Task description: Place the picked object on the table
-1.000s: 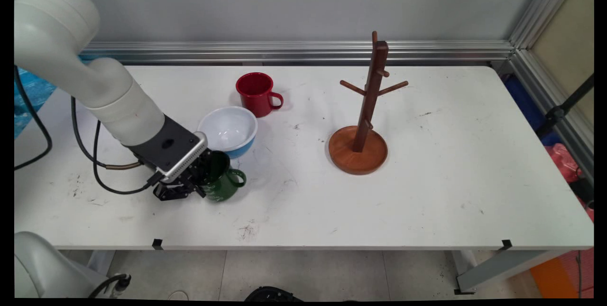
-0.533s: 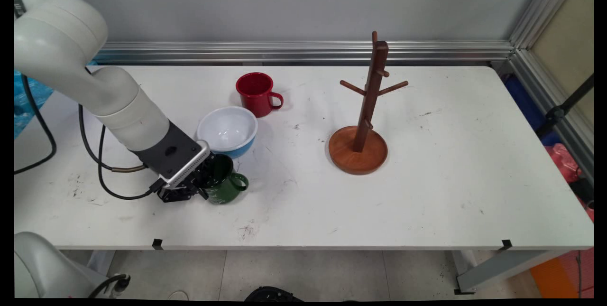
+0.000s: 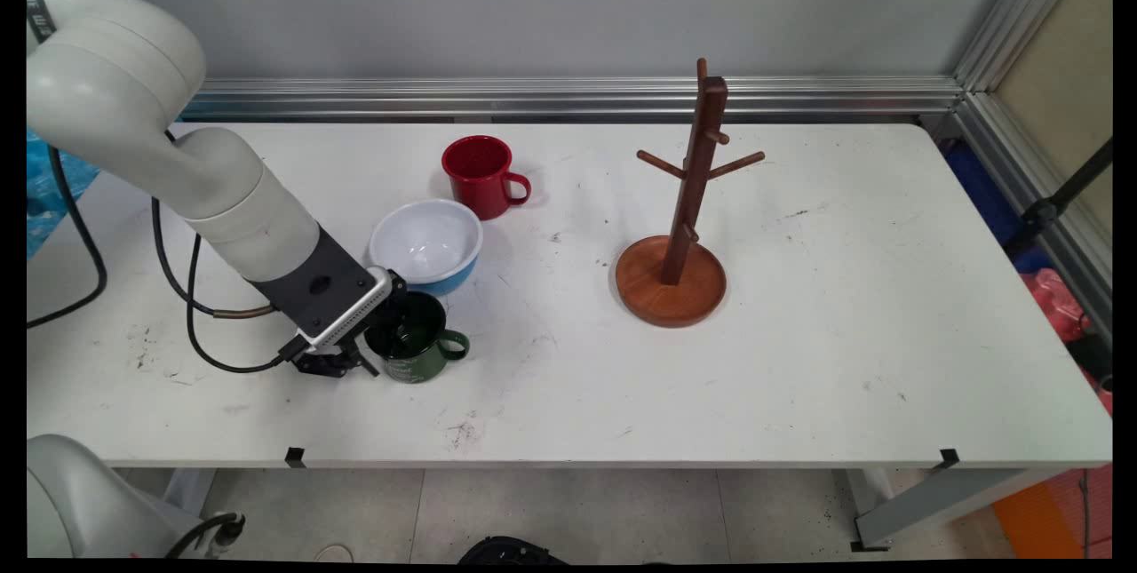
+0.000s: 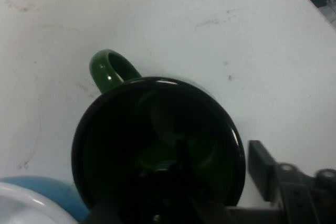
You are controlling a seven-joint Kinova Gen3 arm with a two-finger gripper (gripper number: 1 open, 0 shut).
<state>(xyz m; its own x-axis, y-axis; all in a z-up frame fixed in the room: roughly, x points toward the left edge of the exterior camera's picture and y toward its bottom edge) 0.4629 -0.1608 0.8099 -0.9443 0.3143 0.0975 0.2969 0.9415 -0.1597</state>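
Green mug (image 3: 417,346) — upright on the table (image 3: 844,333), towards its front-left corner, handle pointing at the right edge. Gripper (image 3: 371,344) at its left rim; jaws open. Behind it, just beside — blue-and-white bowl (image 3: 426,244); farther back, red mug (image 3: 480,178); mid-table, wooden mug tree (image 3: 684,226).

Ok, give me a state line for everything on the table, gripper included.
gripper: at the green mug's rim, one finger inside it; jaws open
green mug: upright on the table, handle pointing right in the main view
bowl: upright, empty, just behind the green mug
red mug: upright, handle to the right, free of the arm
mug tree: standing, no mug on its pegs
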